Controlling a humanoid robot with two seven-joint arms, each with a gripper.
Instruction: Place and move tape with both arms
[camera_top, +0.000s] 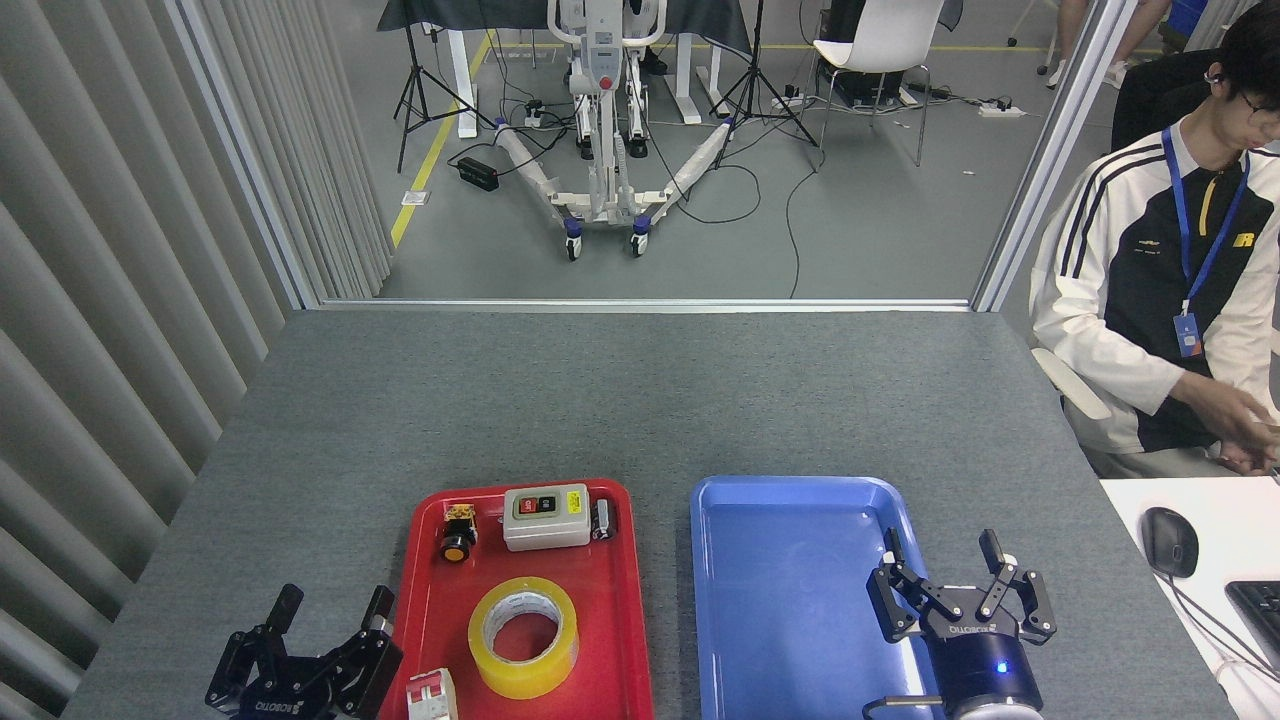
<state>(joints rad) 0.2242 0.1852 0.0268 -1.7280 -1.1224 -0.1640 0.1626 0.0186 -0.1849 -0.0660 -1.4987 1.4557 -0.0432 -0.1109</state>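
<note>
The wide roll of translucent yellow packing tape (524, 637) is seen lying flat in the red plastic tray (625, 600) on the grey table (620, 400), ungripped. The black left pincer (330, 610) is held spread apart and empty just left of that tray. The black right pincer (941, 556) is likewise spread, empty, over the blue plastic tray (780, 600).

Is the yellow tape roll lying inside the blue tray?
No, the tape lies in the red tray; the blue tray holds nothing.
</note>
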